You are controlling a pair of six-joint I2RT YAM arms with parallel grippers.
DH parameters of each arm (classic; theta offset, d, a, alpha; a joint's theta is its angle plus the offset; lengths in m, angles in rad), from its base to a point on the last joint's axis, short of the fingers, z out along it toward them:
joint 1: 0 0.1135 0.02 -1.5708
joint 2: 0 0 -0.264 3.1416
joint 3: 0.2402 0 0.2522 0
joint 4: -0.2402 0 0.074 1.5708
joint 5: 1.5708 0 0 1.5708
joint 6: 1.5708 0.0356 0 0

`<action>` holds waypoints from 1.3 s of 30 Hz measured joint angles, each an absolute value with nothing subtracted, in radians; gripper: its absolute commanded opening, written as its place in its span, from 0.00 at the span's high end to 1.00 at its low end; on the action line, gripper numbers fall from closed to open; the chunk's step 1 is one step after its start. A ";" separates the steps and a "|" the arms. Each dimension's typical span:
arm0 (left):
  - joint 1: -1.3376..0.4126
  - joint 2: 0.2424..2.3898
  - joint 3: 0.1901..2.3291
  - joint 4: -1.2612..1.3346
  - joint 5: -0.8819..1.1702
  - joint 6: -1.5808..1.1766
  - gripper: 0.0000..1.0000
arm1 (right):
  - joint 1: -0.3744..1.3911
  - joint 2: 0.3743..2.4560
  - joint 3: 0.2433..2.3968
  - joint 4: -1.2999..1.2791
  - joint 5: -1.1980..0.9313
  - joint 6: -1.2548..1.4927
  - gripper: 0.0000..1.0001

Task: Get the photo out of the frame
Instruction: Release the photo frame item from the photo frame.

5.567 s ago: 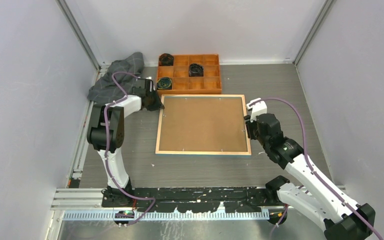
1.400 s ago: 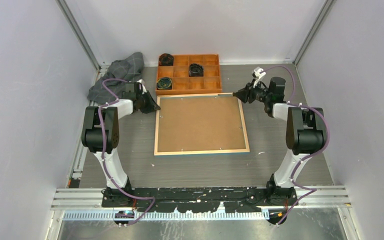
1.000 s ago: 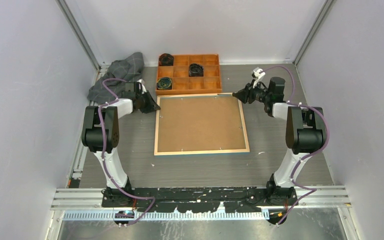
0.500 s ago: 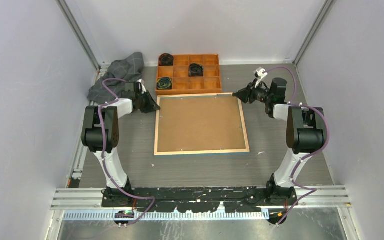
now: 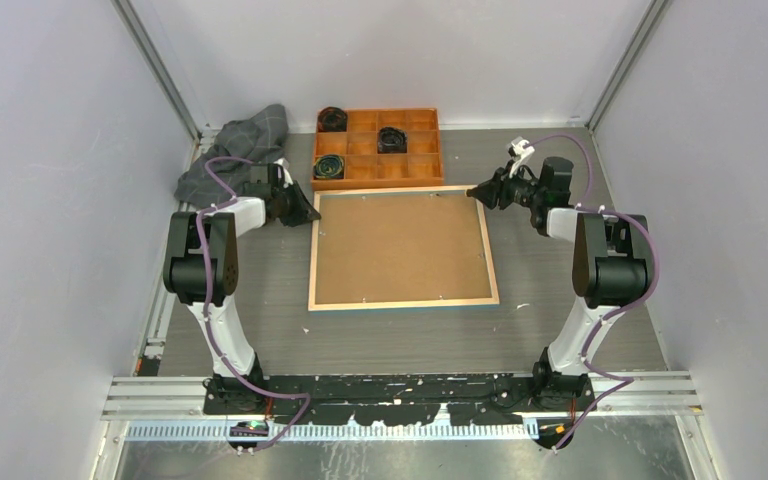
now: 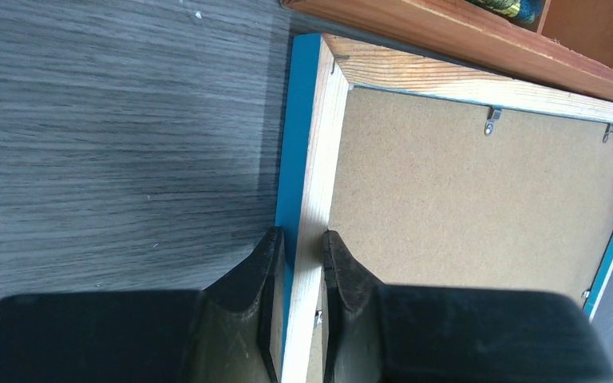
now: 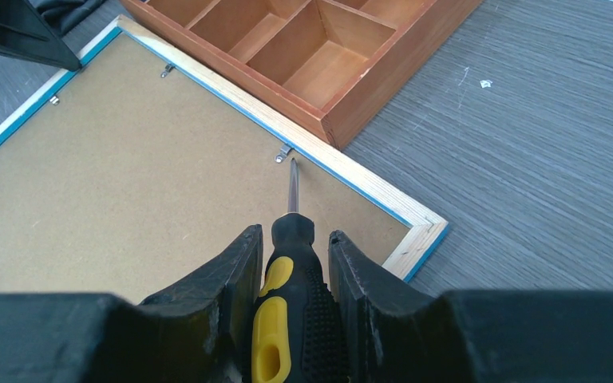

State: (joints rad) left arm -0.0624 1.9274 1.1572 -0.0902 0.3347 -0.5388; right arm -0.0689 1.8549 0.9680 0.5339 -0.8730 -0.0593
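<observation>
**Picture frame (image 5: 400,302), face down on bench (image 5: 560,300)**

Lies flat, brown backing board (image 5: 401,245) upward, just beside orange compartment tray (image 5: 378,183). Left pincer (image 6: 302,235) clenched on its far-left rim. Right pincer (image 7: 291,235) grasps black-and-yellow screwdriver (image 7: 287,267), tip at a metal clip (image 7: 284,152).

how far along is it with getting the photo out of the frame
Early. Done: the frame lies face down, backing board up; the left gripper is clamped on its left rim, the right gripper holds a screwdriver. In hand: the screwdriver's tip is at a metal tab on the far rim. Left: the tabs in view look unturned, the board is seated, and the photo is not in view.
</observation>
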 measured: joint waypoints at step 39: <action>-0.060 1.931 1.162 -0.095 0.342 -0.538 1.00 | -0.020 1.873 1.096 0.298 -0.847 -0.258 0.99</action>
